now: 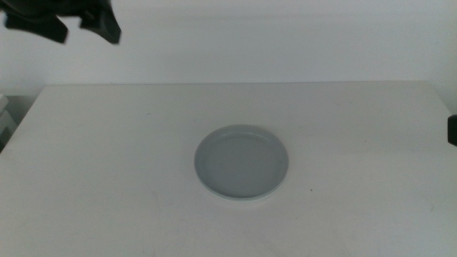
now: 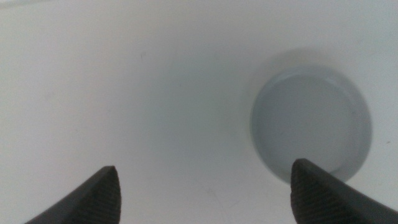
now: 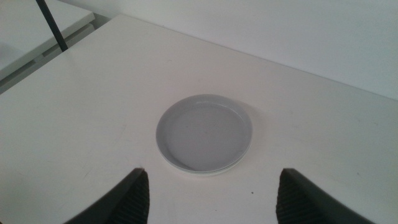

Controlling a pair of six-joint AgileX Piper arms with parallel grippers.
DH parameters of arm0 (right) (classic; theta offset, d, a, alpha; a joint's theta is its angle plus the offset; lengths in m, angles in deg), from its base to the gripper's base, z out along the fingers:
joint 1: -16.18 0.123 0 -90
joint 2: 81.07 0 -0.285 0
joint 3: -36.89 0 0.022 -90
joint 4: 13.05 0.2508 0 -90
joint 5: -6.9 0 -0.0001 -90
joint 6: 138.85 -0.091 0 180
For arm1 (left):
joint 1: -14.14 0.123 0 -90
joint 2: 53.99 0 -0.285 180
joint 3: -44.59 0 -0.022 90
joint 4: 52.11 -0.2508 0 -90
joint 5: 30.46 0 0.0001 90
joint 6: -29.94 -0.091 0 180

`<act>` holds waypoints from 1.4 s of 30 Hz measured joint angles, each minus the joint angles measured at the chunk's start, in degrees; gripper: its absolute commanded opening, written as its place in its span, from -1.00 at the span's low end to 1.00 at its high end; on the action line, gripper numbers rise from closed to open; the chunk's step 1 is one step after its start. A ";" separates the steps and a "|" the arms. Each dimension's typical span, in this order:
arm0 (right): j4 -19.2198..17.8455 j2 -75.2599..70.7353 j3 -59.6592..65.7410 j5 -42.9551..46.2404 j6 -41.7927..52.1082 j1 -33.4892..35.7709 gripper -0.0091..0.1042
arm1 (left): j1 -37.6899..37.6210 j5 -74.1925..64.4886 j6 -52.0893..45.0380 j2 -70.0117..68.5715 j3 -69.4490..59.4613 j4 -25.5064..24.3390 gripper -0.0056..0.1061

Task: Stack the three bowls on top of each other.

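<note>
The bowls (image 1: pixel 241 163) sit as one stack near the centre of the white table (image 1: pixel 107 157), the grey-blue bowl on top with pale rims of others peeking out beneath its near edge; how many lie under it cannot be told. The left tool (image 2: pixel 202 190) hangs high above the table toward ten o'clock of the stack, jaws spread and empty. The right tool (image 3: pixel 211 193) waits off at three o'clock, facing the stack, jaws likewise spread, gripping nothing.
</note>
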 measured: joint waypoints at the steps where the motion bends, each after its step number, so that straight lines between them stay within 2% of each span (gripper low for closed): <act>1: 0.00 0.00 0.00 0.00 0.00 0.00 0.08 | 0.00 -0.02 0.00 -1.38 0.00 0.00 0.98; 16: 0.00 0.00 0.00 0.00 0.00 0.00 0.08 | 0.00 -1.00 2.79 -13.96 -0.79 0.07 0.98; 22: 0.00 0.00 0.00 2.62 0.00 0.00 0.08 | 0.00 -0.62 3.66 -20.65 -10.17 0.24 0.98; 27: 0.42 1.18 -0.12 5.53 -3.08 0.00 0.08 | 0.00 5.26 3.66 -27.14 -20.05 0.24 0.98; 30: -0.95 4.36 -1.26 5.61 -6.59 0.00 0.08 | 0.00 8.11 2.09 -29.74 -23.49 0.19 0.98; 36: -6.22 13.47 -7.49 5.56 -10.41 0.00 0.08 | 0.00 11.99 -1.19 -34.83 -27.14 -0.22 0.98; 42: -8.26 18.74 -11.76 6.08 -10.84 -3.12 0.08 | 0.00 16.04 -1.73 -40.79 -32.07 -4.27 0.98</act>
